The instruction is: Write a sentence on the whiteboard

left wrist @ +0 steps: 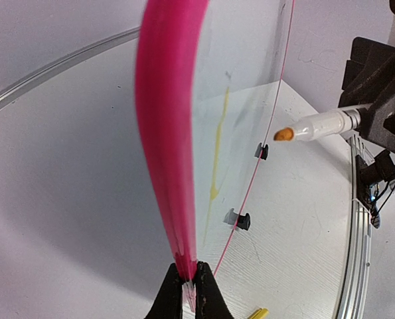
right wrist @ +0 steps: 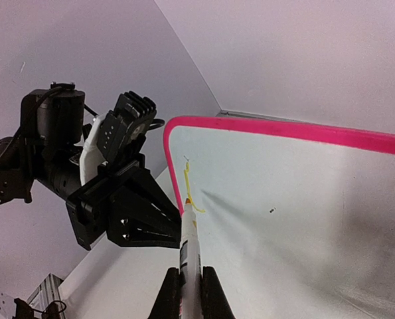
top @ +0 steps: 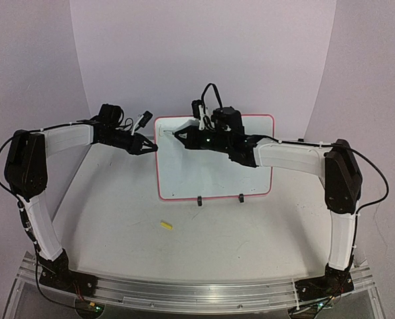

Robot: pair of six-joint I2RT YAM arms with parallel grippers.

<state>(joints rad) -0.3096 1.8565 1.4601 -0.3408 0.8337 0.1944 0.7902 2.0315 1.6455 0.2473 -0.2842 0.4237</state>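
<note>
A: Which step is judged to be in hand?

B: The very opening of the writing. Nearest the arm bases, a small yellow marker cap (top: 165, 226) is seen lying loose on the pale bench (top: 104, 219). Behind it, the white rectangular whiteboard with a thin pink border (top: 217, 179) is stood upright on two small black clip feet (top: 199, 200). Its left edge is pinched by the left end effector (left wrist: 189, 292), whose jaws are closed on the pink rim.

A: And the pen?

B: A white-barrelled marker with a yellow-orange tip (right wrist: 189, 242) is clamped in the right end effector (right wrist: 189, 296). The tip is placed at the board's upper left corner, at the foot of a short yellow stroke (right wrist: 187, 181). Whether it is touching the surface cannot be settled.

A: What is called for next?

B: In all likelihood the tip must be pressed lightly and drawn rightward along the top line, with the board braced from the left against that push.

A: Can anything be read?

B: Nothing. Of the sentence only that one stroke is seen, and no letter can be made out. No brand or label can be read on the marker or the board.
</note>
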